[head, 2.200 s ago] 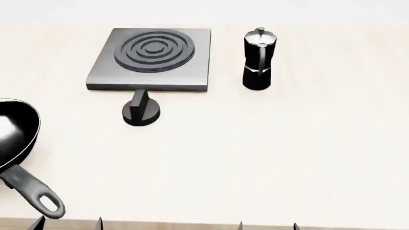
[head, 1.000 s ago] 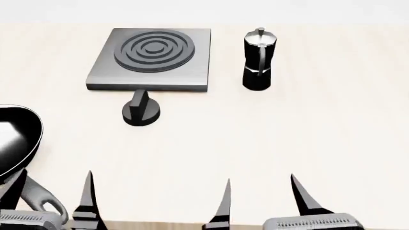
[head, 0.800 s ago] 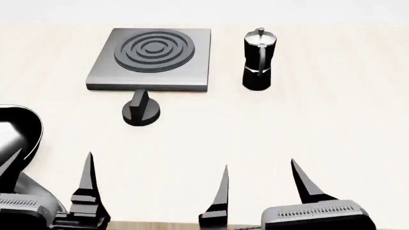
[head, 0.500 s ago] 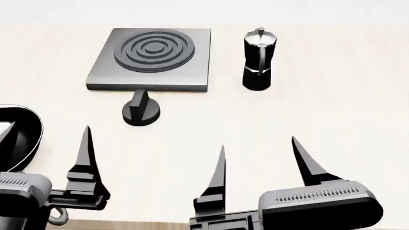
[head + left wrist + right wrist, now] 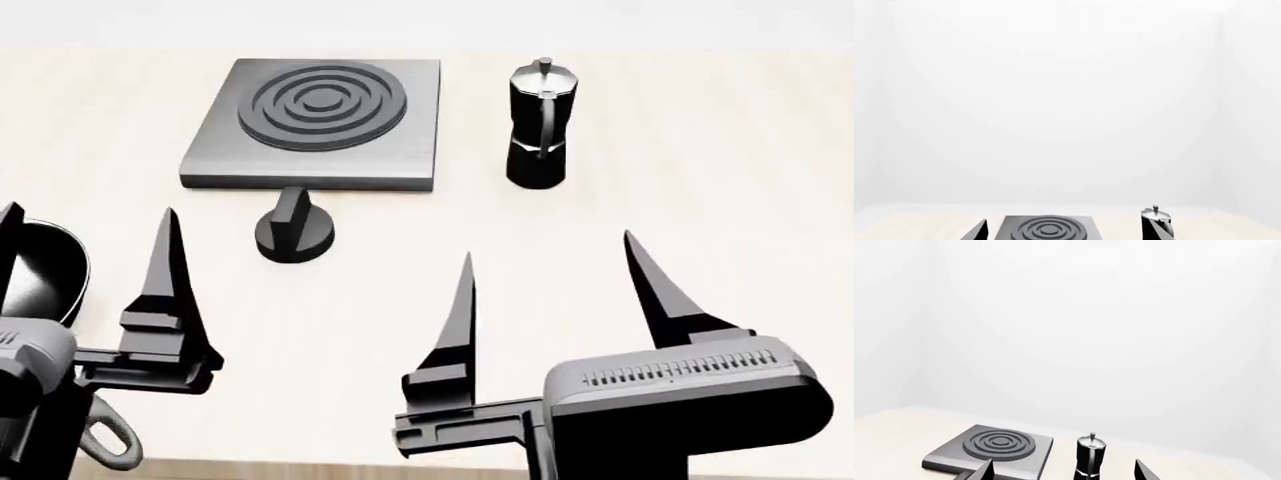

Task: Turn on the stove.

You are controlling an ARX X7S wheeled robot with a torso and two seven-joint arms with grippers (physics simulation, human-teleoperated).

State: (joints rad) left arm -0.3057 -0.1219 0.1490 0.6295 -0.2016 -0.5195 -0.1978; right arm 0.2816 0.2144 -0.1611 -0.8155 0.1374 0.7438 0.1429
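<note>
Upper left of the head view: the stove (image 5: 316,125), its knob (image 5: 295,232) just below; a moka pot (image 5: 539,124) to its right. Lower frame, left gripper (image 5: 88,262) and right gripper (image 5: 547,270) spread wide, empty.

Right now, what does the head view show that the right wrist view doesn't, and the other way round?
Only the head view shows the stove's black knob whole, the frying pan at the left edge, and both open grippers whole: left gripper, right gripper. Only the right wrist view shows more than a strip of the white back wall behind the table. Both show the stove with its ringed burner and the moka pot beside it.
</note>
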